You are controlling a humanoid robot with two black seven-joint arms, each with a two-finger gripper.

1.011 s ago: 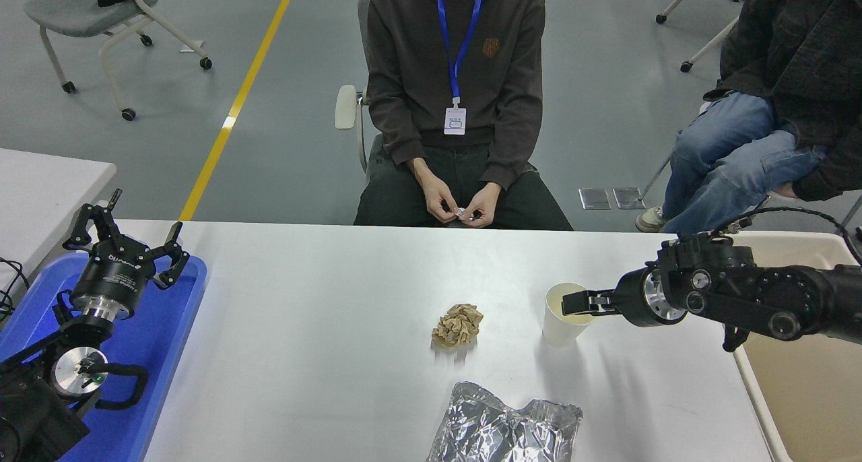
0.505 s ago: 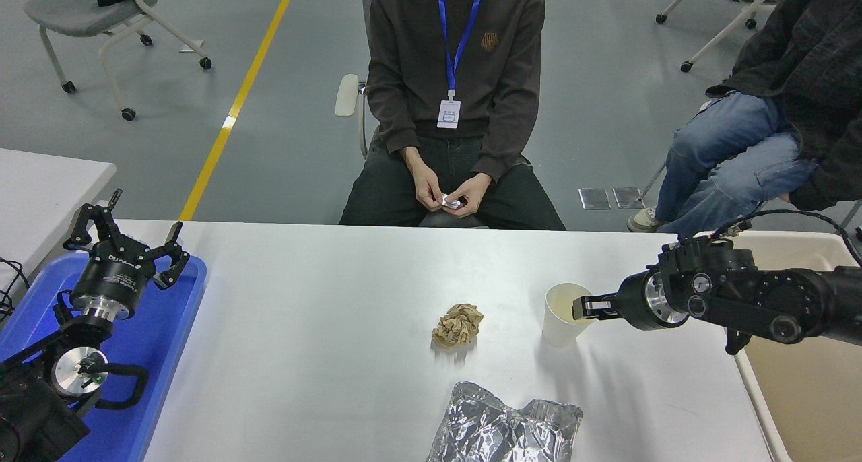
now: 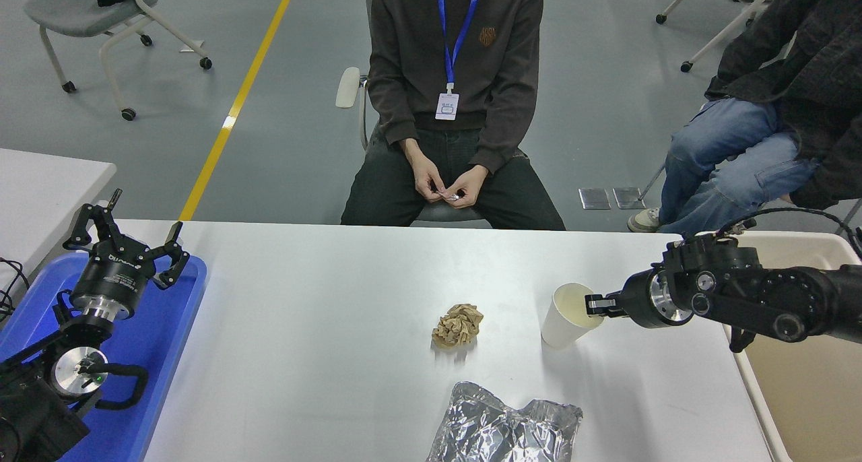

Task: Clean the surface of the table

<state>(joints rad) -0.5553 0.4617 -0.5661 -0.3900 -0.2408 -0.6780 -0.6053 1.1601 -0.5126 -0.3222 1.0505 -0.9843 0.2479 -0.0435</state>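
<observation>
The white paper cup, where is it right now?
In the head view the white paper cup is tilted right of centre on the white table surface, its rim pinched by the right end effector, right of the crumpled brown paper ball.

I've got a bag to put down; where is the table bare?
Bare: the table between the blue tray and the paper ball. Crowded: ball, cup held by the right gripper, foil.

Paper cup (image 3: pixel 564 314): white, tilted
Brown paper ball (image 3: pixel 458 325): crumpled, left of cup
Foil bag (image 3: pixel 504 432): crumpled, near edge
Blue tray (image 3: pixel 165 354): far left
Beige bin (image 3: pixel 801 381): right
</observation>
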